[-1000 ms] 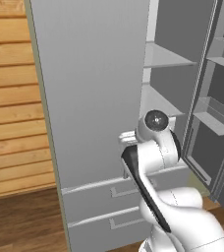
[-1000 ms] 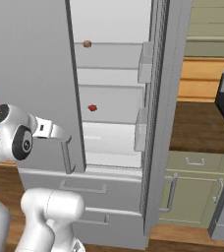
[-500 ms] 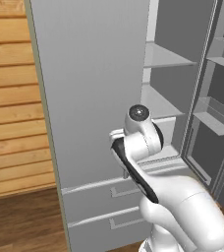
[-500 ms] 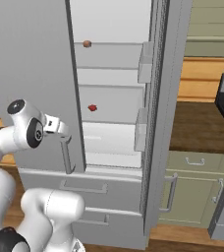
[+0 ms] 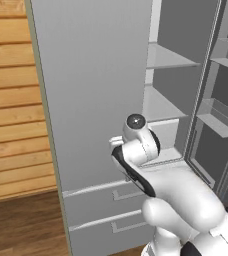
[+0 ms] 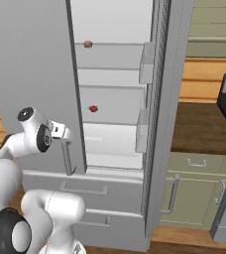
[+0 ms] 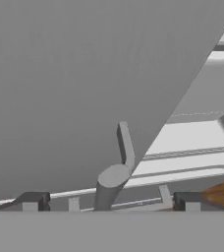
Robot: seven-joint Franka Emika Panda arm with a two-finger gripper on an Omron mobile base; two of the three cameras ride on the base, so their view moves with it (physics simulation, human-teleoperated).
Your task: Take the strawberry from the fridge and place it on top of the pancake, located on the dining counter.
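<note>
The fridge (image 6: pixel 30 74) stands with its left door shut and its right door (image 6: pixel 172 99) swung open. Inside, the small red strawberry (image 6: pixel 92 108) lies on a pale middle shelf. My gripper (image 6: pixel 60 133) is at the top of the shut left door's vertical handle (image 6: pixel 68 158), left of and a little below the strawberry. In the hand view the gripper (image 7: pixel 111 202) is open, with the handle bar (image 7: pixel 109 189) rising between the two fingertips (image 7: pixel 35 201). The pancake and the dining counter are out of view.
A small brown round thing (image 6: pixel 87 44) sits on the shelf above. The open door (image 5: pixel 226 100) carries bins on its inner side. Two drawers (image 6: pixel 85 188) lie below the doors. A wooden wall (image 5: pixel 11 125) is at left, green cabinets (image 6: pixel 194 193) at right.
The arm has swung in toward the shut left door, bringing the hand closer to its handle. The gripper has stayed open, and the strawberry has not moved.
</note>
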